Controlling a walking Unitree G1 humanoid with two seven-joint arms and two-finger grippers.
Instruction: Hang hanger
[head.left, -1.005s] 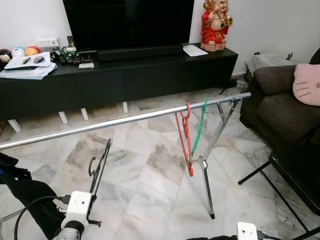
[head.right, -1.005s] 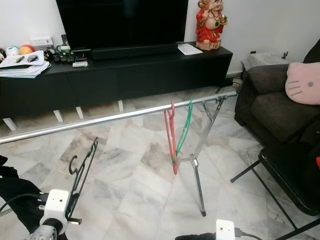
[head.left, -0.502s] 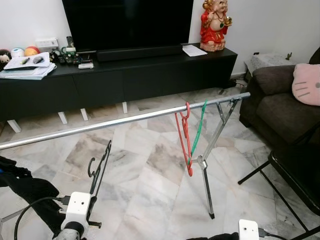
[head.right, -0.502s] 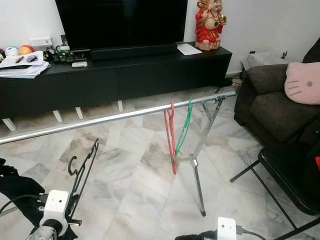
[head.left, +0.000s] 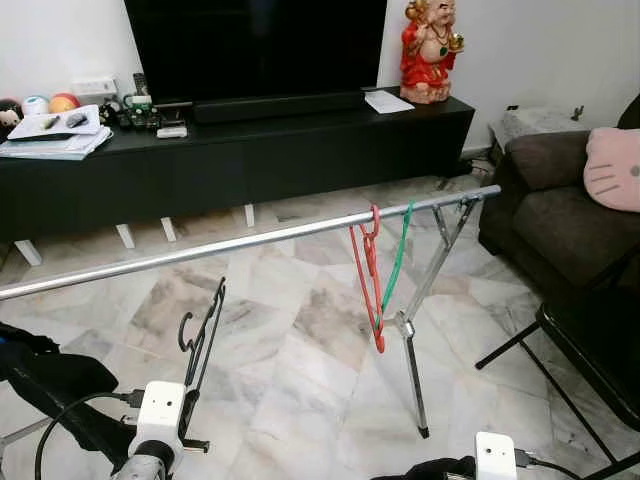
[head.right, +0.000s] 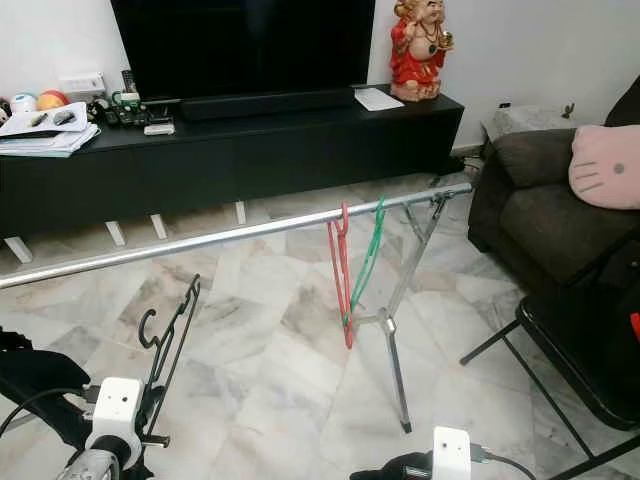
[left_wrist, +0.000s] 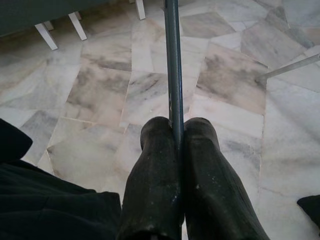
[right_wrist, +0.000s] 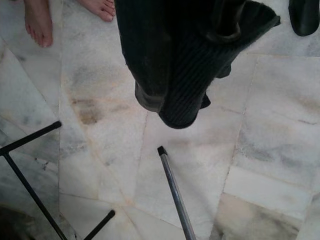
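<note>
Here: left gripper (left_wrist: 176, 150) clamps black hanger (head.left: 201, 335) below rail (head.left: 250, 243); right gripper's state unclear; no legible writing.

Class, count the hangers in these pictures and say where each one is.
3. A red hanger and a green hanger hang side by side on the rail. A black hanger is gripped in the left gripper, below the rail.

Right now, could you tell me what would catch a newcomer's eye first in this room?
A long silver rail runs across the marble floor, with a red hanger and a green hanger hung near its right end. Low on the left, the left gripper pinches a black hanger below the rail.
</note>
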